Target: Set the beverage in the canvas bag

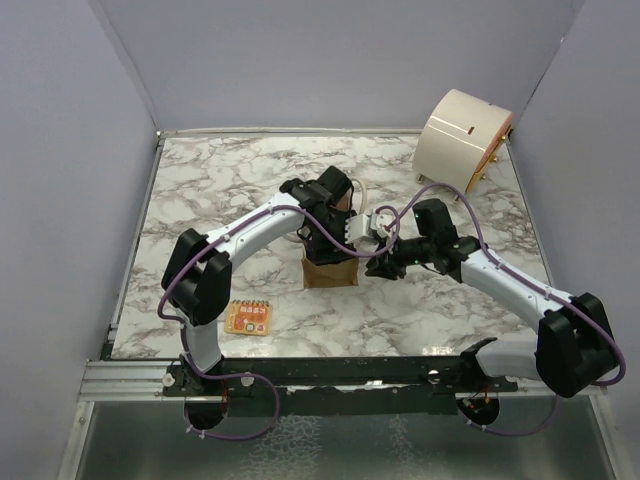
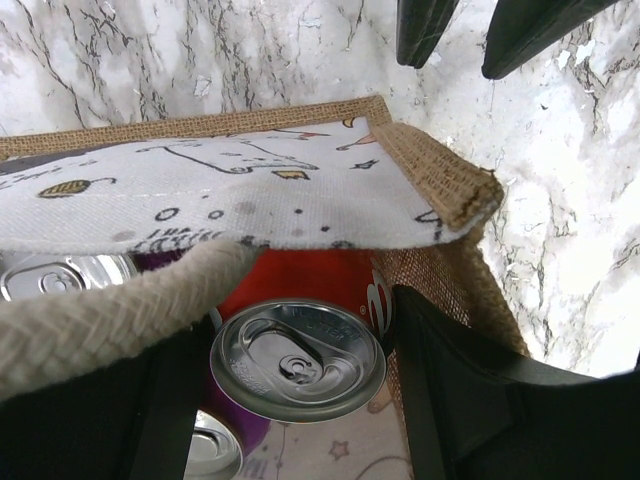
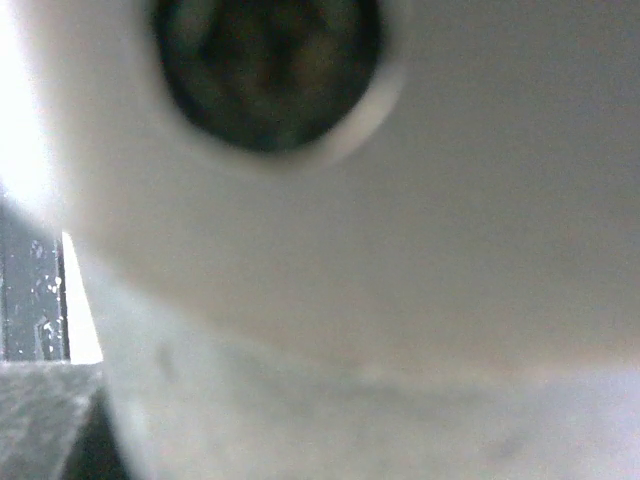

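Note:
The canvas bag (image 1: 330, 272) stands upright mid-table; the left wrist view looks into its printed lining (image 2: 250, 190). The beverage, a red can with a silver top (image 2: 297, 358), sits in the bag's mouth. My left gripper (image 2: 300, 392), seen over the bag (image 1: 335, 235) from above, is shut on its sides. A cream rope handle (image 2: 110, 310) drapes over the left finger. Two more can tops (image 2: 60, 277) (image 2: 212, 452) show inside. My right gripper (image 1: 377, 265) hovers by the bag's right side, fingers (image 2: 418, 35) close together with nothing between. A blurred white surface fills the right wrist view.
A large cream drum-shaped container (image 1: 462, 140) stands at the back right corner. An orange spiral notebook (image 1: 248, 317) lies near the front left by the left arm's base. Grey walls close the table's left, back and right sides.

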